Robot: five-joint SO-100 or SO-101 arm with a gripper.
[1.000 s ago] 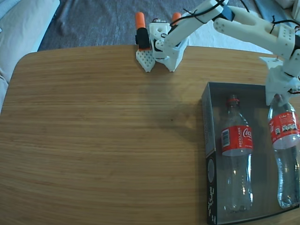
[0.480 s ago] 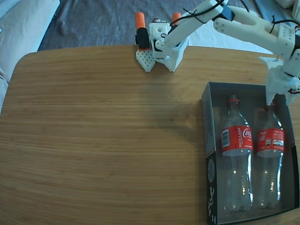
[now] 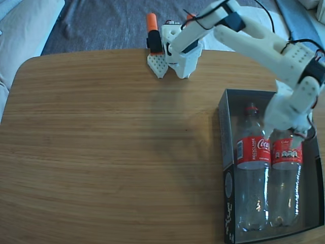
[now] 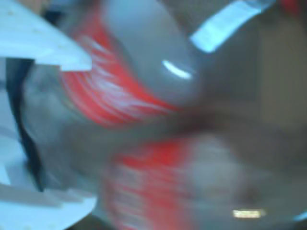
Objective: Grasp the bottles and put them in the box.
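Two clear bottles with red labels lie side by side in the box (image 3: 224, 152), necks toward the far end: the left bottle (image 3: 252, 152) and the right bottle (image 3: 286, 158). My gripper (image 3: 293, 133) hangs low over the right bottle's neck and shoulder and hides them. The wrist view is blurred. It shows both white fingers (image 4: 48, 45) spread wide at the left, the gripper (image 4: 91, 132) open, with red labels (image 4: 105, 91) close below. I cannot tell whether a finger touches a bottle.
The box sits at the right front of the wooden table (image 3: 111, 142) and runs off the frame's lower right. The arm's base (image 3: 179, 48) and orange-topped clamps (image 3: 152, 30) stand at the far edge. Grey carpet and a pale cushion (image 3: 25, 25) lie beyond.
The right bottle, held tilted over the box's right side a second ago, now lies flat beside the left one. The gripper let it go, then moved left over the bottle necks.
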